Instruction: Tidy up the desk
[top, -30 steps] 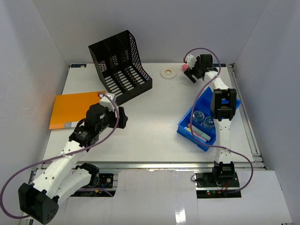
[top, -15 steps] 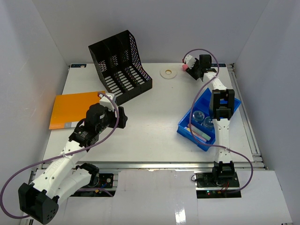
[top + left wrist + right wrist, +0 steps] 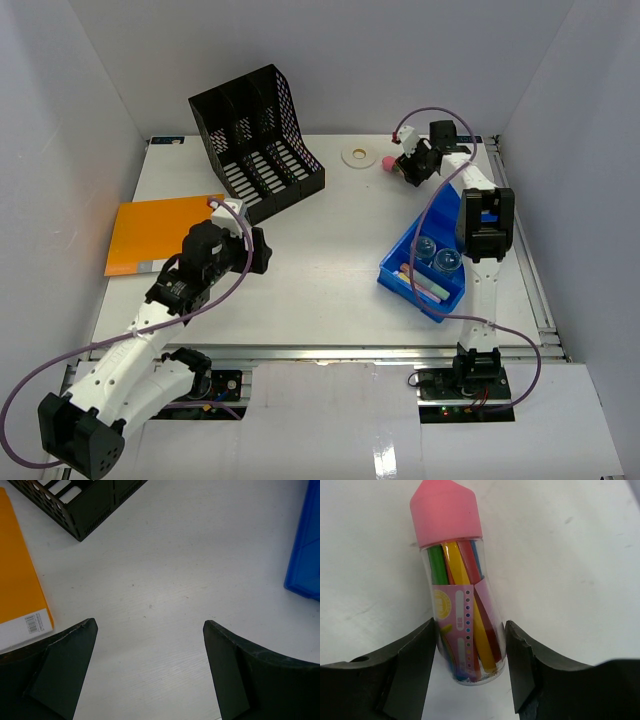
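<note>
The desk (image 3: 330,260) is a white tabletop inside pale grey walls. My right gripper (image 3: 405,165) is at the back right. Its jaws are closed on the lower end of a clear crayon tube (image 3: 462,595) with a pink cap, which lies low over the desk; the pink cap (image 3: 388,162) points left. In the right wrist view the gripper (image 3: 470,625) has the tube pressed between both fingers. My left gripper (image 3: 262,250) is open and empty above bare desk at the left centre, and its fingers stand wide apart in the left wrist view (image 3: 150,625).
A black mesh file rack (image 3: 255,140) stands at the back left. An orange folder (image 3: 160,232) lies flat at the left. A blue bin (image 3: 440,250) with small items sits at the right. A white tape roll (image 3: 357,155) lies beside the tube.
My right gripper has moved a short way over the desk, turned a little and closed on the crayon tube. The left arm has not moved.
</note>
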